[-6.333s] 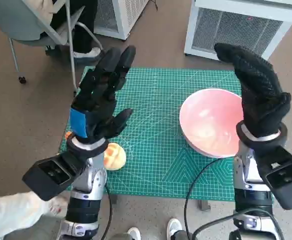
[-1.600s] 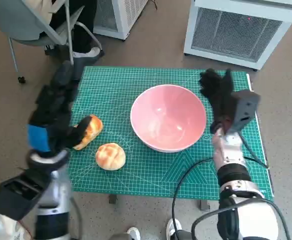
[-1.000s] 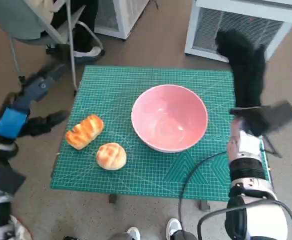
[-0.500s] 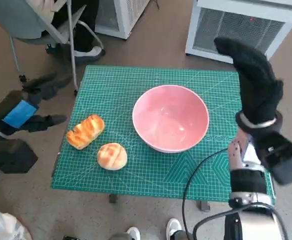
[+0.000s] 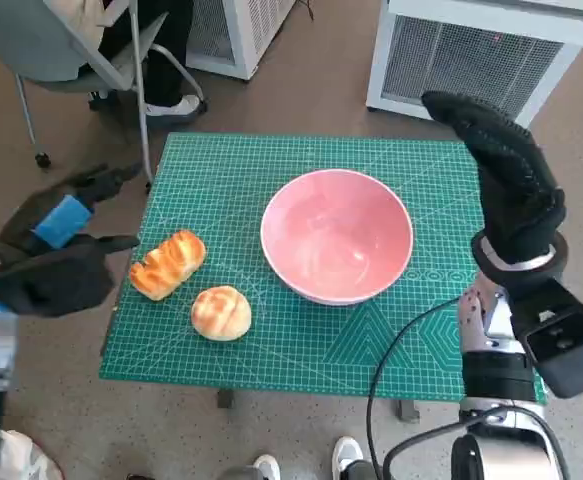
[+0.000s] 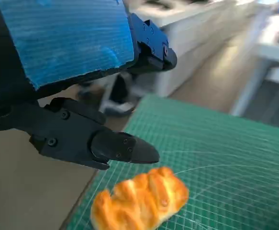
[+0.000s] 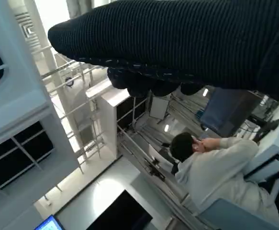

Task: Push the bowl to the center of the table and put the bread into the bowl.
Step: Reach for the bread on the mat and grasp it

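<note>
The green cutting mat (image 5: 301, 330) covers the tabletop, and its grid shows everywhere except under the things on it. The pink bowl (image 5: 336, 236) sits about at the middle of the tabletop, upright, with nothing in it. My right hand (image 5: 506, 175) is raised beside the right edge, near the far right corner, fingers stretched and holding nothing; it clears the bowl, and from the head view I cannot tell how high it hangs. In the right wrist view the glove (image 7: 177, 43) is only a dark band, and below it a person (image 7: 216, 167) sits in a chair, cut off by the picture's edge. My left hand (image 5: 56, 250) hovers off the left edge of the tabletop, blurred, fingers apart and empty; its lower part runs into the dark forearm and is hard to separate. The long bread (image 5: 167, 264) lies by the left edge, just beyond my left fingertips (image 6: 129, 148) and not touched by them. The round bun (image 5: 221, 312) lies nearer the front edge, close beside the long bread but apart from it.
</note>
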Robot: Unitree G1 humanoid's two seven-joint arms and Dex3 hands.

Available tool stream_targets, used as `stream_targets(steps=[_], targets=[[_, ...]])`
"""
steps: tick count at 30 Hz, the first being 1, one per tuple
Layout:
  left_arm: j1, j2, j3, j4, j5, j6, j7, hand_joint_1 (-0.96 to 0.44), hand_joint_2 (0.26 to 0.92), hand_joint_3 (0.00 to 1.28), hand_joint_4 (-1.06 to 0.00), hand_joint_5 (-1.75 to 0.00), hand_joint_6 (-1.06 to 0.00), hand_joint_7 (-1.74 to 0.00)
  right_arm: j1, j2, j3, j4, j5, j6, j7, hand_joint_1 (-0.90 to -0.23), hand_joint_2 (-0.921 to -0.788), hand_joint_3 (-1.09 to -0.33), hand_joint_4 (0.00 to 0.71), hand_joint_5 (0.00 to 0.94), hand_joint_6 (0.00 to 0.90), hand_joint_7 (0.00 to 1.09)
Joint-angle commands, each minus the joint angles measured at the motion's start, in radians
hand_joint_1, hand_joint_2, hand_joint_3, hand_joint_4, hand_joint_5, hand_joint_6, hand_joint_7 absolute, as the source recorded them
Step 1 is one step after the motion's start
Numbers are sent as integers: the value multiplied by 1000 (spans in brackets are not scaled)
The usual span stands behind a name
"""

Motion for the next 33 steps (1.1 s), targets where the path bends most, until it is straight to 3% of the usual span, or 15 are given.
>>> stream_targets(steps=[1, 19, 33], targets=[[40, -56, -73, -138, 73, 222, -41, -752, 921, 351, -187, 0, -164, -1, 46, 11, 12, -11, -25, 20, -30, -607, -921, -746, 271, 4, 148, 423], [13, -137, -187, -75, 106, 333, 7, -743, 921, 394, -147, 0, -150, 0, 66, 12, 30, -31, -50, 40, -76, -623, -921, -743, 268, 0, 128, 453], [0, -187, -247, 31, 124, 348, 56, -731, 921, 382, -141, 0, -145, 0, 82, 10, 35, -50, -44, 53, -81, -620, -921, -744, 260, 0, 114, 473]])
